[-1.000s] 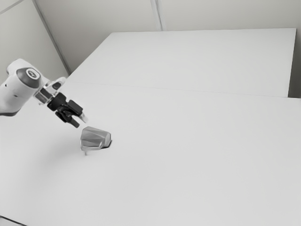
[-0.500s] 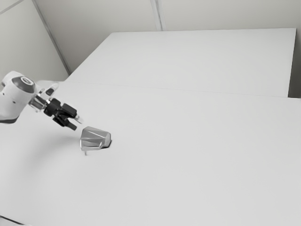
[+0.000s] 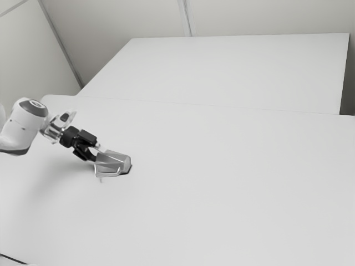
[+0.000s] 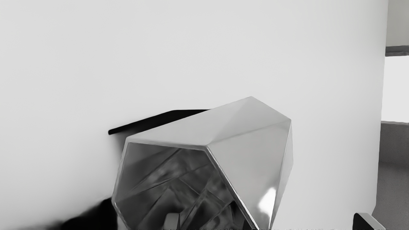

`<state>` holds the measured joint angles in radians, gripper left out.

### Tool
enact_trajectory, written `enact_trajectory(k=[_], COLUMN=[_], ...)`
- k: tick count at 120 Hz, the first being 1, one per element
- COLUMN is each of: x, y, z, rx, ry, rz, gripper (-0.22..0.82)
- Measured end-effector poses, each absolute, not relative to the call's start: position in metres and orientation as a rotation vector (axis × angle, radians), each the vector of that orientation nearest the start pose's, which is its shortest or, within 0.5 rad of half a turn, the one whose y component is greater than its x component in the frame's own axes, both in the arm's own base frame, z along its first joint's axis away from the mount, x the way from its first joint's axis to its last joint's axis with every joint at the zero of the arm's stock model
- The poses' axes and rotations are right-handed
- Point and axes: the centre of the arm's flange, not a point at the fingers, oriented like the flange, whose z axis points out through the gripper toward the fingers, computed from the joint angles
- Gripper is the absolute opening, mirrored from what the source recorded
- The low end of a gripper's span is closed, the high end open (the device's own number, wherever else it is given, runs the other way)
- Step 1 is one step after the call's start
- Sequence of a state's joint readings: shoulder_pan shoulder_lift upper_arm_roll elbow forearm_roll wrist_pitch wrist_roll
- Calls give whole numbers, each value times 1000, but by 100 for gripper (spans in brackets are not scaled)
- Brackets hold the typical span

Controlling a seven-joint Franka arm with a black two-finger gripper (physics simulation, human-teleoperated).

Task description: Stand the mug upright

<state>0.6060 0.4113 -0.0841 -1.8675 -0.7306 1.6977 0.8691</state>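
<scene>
Grey faceted mug (image 3: 112,164) lay on its side on the table (image 3: 222,188), exterior view's left, mouth (image 4: 172,182) facing your pincer (image 4: 270,221). You had the pincer wide, holding nothing. Not yet upright; you still needed, I judged, grip, turn and release.

Table: white, matte (image 3: 238,183), thin seam (image 3: 211,106) running across
Walls: pale grey back wall (image 3: 122,19), upright strip (image 3: 187,16); side wall (image 3: 28,50) at the exterior view's left
Beyond table edge: bright white patch (image 4: 396,89), wrist view
Light: soft, diffuse
</scene>
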Motion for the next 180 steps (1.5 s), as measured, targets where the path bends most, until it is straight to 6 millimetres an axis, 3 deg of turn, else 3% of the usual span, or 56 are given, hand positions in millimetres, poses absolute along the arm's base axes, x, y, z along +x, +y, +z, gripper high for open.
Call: enact_trajectory(k=[24, 60, 96, 108, 131, 146, 167, 180], x=[534, 535, 537, 537, 542, 541, 544, 539], y=[221, 213, 207, 204, 147, 103, 69, 53], z=[288, 292, 299, 314, 387, 408, 413, 398], rx=[2171, 2126, 2121, 2141, 2359, 2540, 2734, 2809], ry=[-34, -40, -59, -80, -324, -530, -772, -893], rz=[14, 2, 3, 17, 39, 32, 51, 50], gripper=[37, -4, -15, -16, -17, -17, -18, -18])
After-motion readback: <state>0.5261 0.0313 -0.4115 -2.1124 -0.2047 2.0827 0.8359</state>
